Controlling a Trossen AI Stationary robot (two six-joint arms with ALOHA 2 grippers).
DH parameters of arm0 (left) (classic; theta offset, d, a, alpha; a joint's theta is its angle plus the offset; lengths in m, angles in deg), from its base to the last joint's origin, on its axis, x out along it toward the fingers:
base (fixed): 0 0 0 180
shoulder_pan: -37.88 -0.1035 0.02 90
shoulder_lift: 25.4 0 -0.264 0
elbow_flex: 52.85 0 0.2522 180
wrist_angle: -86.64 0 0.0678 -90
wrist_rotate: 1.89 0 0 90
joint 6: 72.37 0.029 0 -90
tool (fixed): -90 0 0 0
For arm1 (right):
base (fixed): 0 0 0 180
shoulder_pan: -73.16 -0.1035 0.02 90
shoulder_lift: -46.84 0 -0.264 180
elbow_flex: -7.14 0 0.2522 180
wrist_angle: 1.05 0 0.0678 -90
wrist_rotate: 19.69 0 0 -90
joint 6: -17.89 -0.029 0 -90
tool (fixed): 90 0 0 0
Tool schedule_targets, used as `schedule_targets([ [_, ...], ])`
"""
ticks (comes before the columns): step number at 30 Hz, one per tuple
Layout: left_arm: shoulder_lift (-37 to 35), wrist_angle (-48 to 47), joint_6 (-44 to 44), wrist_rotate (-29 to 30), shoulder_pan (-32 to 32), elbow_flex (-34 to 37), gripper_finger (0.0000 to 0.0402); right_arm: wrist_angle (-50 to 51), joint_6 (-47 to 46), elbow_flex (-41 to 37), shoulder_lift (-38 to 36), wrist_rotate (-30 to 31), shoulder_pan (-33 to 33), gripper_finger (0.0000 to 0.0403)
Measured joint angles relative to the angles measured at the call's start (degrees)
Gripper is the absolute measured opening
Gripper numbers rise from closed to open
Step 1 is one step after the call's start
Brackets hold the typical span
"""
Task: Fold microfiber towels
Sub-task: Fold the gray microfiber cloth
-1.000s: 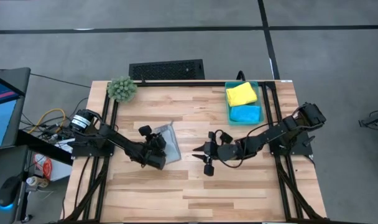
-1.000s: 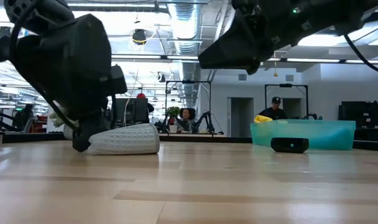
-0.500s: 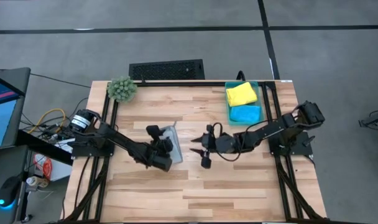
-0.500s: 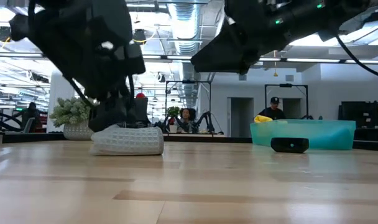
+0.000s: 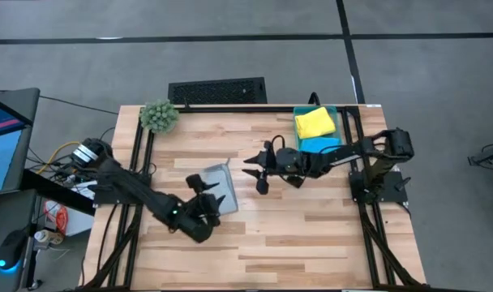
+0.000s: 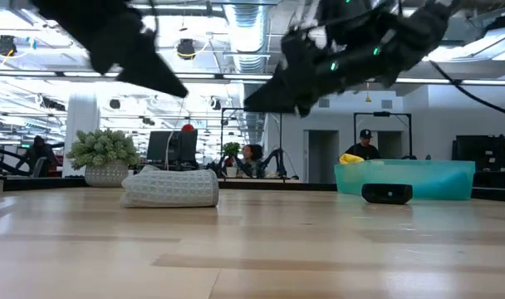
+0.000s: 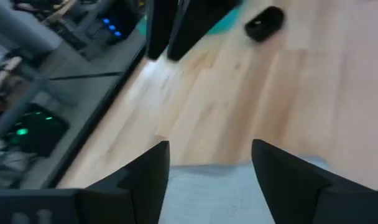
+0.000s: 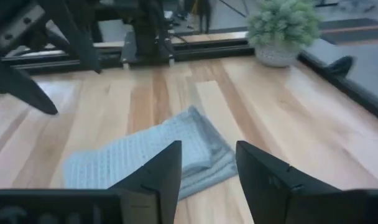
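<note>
Lying free near the table's middle, the folded grey towel (image 5: 216,186) is no longer touched by either arm. A second ago the left gripper (image 5: 207,195) was pressed down on it; now it is lifted, shifted slightly toward the table's near edge, fingers spread wide and empty. The right gripper (image 5: 256,172) is raised and moved toward the far side, jaws parted, nothing held. The fold is judged finished. Yellow towel (image 5: 314,122) and blue towel (image 5: 319,146) rest in the teal bin (image 5: 337,130).
</note>
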Motion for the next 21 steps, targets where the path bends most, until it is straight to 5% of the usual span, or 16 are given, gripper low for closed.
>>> schedule_targets([
  [7, 1.86, 6.55, -1.75, -6.47, 2.00, 5.58, 0.0180, -5.34, 0.02, 7.07, 13.52, -7.38, 2.85, 0.0158],
  [21, 11.62, 9.05, 3.47, -14.13, -2.19, 5.96, 0.0101, 21.06, 5.58, 28.89, 25.25, -7.34, 2.98, 0.0123],
])
